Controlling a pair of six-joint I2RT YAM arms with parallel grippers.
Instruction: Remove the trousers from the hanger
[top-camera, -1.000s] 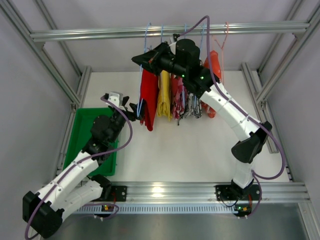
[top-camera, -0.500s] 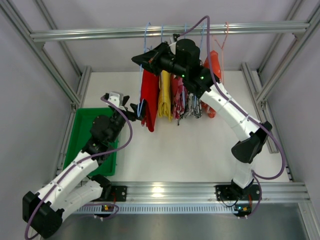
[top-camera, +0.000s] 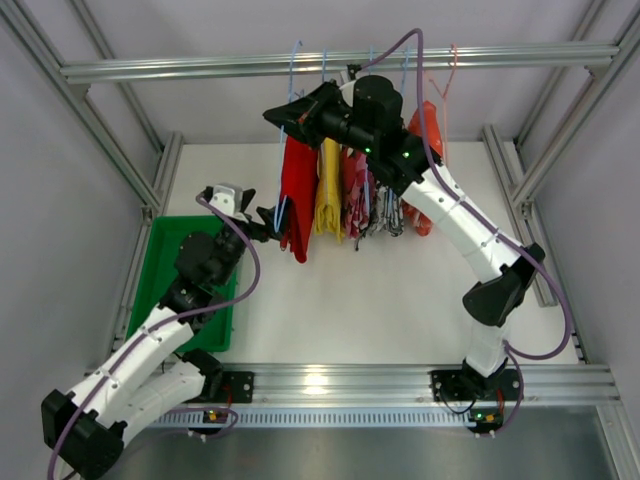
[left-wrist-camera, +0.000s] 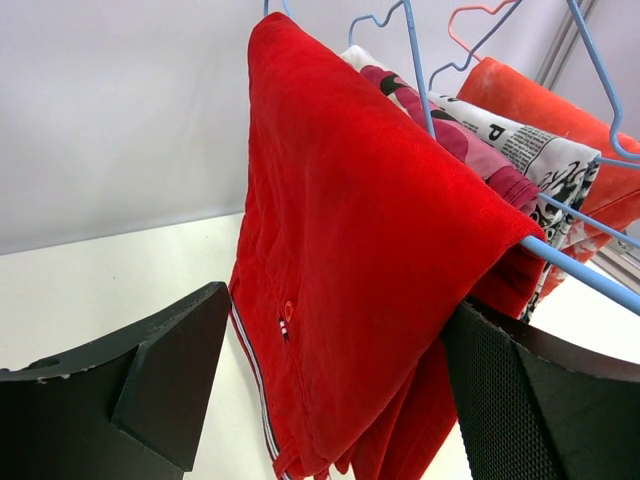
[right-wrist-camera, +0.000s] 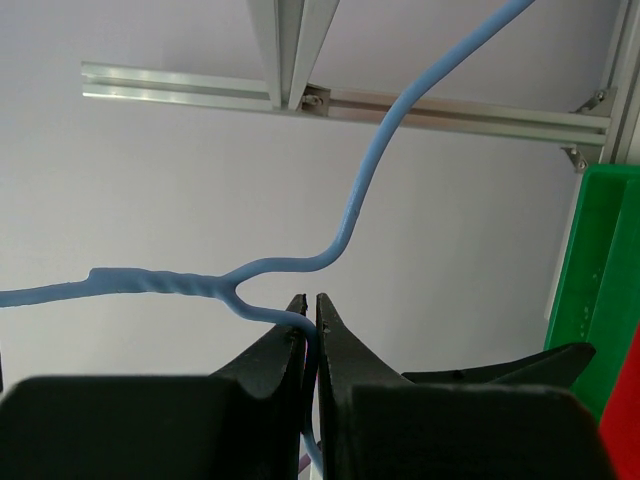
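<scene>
A: Big stuff first. What's blocked?
B: The counter (top-camera: 330, 290) is partly covered by both arms. The overhead rail (top-camera: 200, 68) carries the hangers, but the right arm (top-camera: 460, 220) hides most of the hooks and the garment tops. The green tray (top-camera: 160, 270) sits at the counter's left edge, half under the left arm (top-camera: 150, 340). The right wrist view shows only a cut-off strip of it.
A: Trousers?
B: The red trousers (top-camera: 296, 195) hang folded over the bar of the blue hanger (right-wrist-camera: 300, 265), at the left end of the row. Can't tell if the hems reach the counter. The yellow trousers (top-camera: 328, 190) hang just beside them on the right and are hidden behind the red in the left wrist view. Past those are the patterned garments (top-camera: 372, 200) and an orange garment (top-camera: 428, 130), bunched together. Their hangers are hard to separate from above.
A: Jaws?
B: The left jaws are spread wide, one finger on each side of the lower half of the red trousers. The cloth is between them. The finger bases are cut off by the frame, and contact with the cloth is unclear.
A: Right?
B: The right jaws are pressed together, pinching the blue hanger wire just below its twisted neck. The wire disappears between the tips. Only a strip of red cloth shows in that view.
</scene>
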